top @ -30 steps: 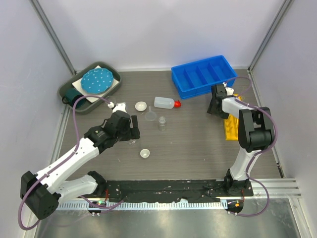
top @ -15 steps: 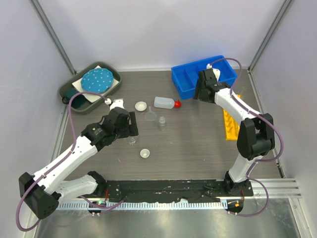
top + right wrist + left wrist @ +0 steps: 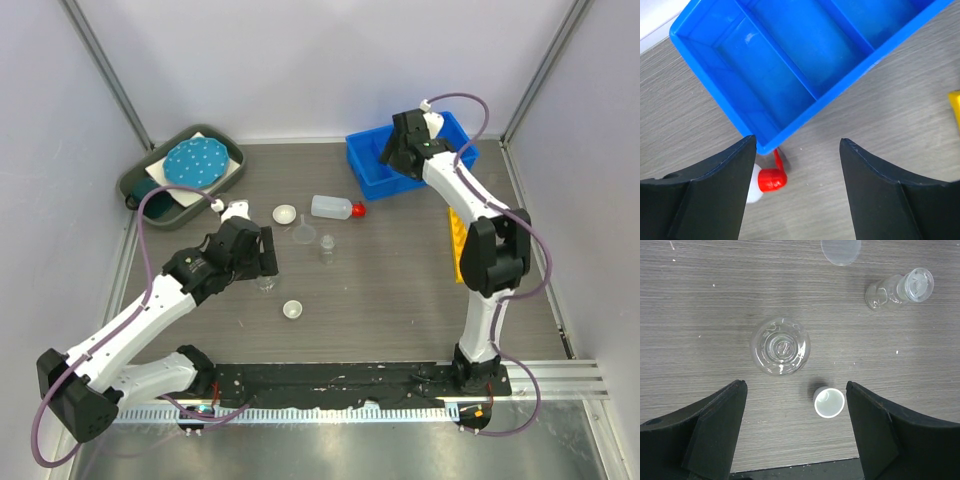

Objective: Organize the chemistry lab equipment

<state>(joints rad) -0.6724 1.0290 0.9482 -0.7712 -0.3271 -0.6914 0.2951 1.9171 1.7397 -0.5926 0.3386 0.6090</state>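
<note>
Hovering with jaws apart, your left gripper (image 3: 795, 386) frames the small clear glass flask (image 3: 780, 345), apparently upright; closing off-centre could topple it or clip the small white dish (image 3: 829, 402) just beside. Your right gripper (image 3: 797, 141), jaws apart and empty, hangs over the blue divided plastic bin (image 3: 790, 65).

Open table (image 3: 700, 310) lies left of the flask (image 3: 780, 345); a small white dish (image 3: 829, 402) crowds its near right side.
</note>
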